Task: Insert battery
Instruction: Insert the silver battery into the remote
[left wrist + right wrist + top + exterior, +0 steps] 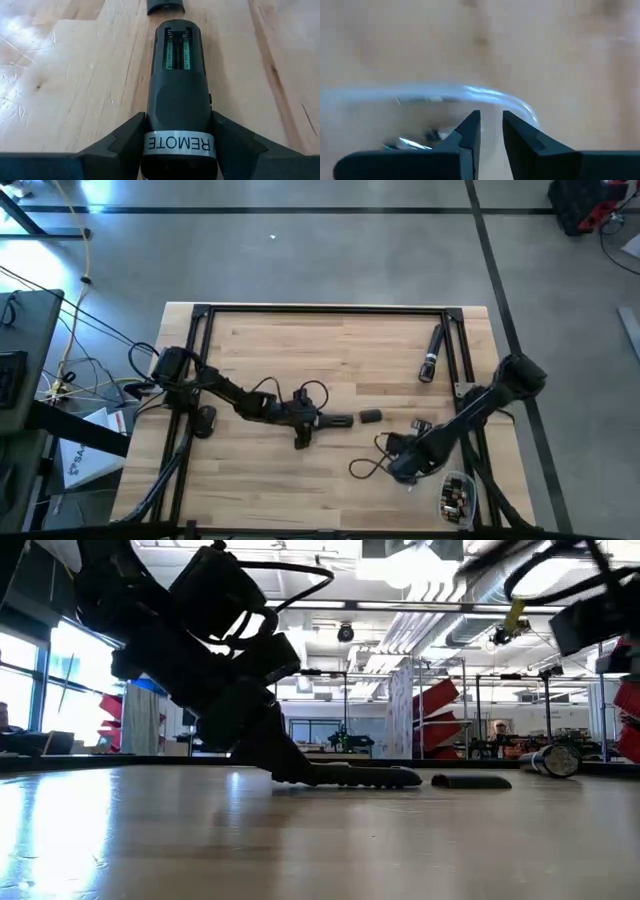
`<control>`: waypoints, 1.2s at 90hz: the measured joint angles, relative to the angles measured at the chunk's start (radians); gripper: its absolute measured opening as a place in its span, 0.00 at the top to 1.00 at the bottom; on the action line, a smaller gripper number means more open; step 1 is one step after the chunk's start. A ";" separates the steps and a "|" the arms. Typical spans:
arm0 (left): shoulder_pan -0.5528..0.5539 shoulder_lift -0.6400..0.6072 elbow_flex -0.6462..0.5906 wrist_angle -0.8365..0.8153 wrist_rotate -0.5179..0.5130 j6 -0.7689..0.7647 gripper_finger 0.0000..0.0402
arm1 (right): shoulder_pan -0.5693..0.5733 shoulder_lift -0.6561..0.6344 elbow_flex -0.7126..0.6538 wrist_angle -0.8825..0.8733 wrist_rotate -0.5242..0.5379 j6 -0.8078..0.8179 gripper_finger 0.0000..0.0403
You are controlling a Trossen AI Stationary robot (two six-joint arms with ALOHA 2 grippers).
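Holding the remote (pixel 179 107) flat on the surface (pixel 330 360), the left tool (pixel 178 150) is clamping it; the right tool (pixel 491 131), narrowly open, should be lifting one battery cleanly from the clear container (pixel 456 497).

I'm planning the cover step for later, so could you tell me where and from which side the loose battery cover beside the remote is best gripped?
Probably across its long sides, coming from straight above. The battery cover lies flat and low on the table, clear of the remote held by the left gripper, so only a top-down pinch across its narrow width gets fingers around it. The right gripper is nearer.
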 joint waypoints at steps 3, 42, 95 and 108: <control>-0.002 0.000 0.000 0.001 0.001 0.000 0.55 | -0.014 0.000 0.000 -0.030 0.008 -0.017 0.88; -0.008 0.000 0.000 -0.002 0.001 0.013 0.55 | -0.304 0.000 -0.010 -0.111 0.194 -0.394 0.88; -0.009 0.000 0.000 -0.002 0.009 0.024 0.55 | -0.718 0.018 -0.002 0.389 0.198 -1.132 0.88; -0.009 0.000 0.000 -0.002 0.009 0.024 0.55 | -0.766 0.090 0.046 0.504 0.125 -1.235 0.88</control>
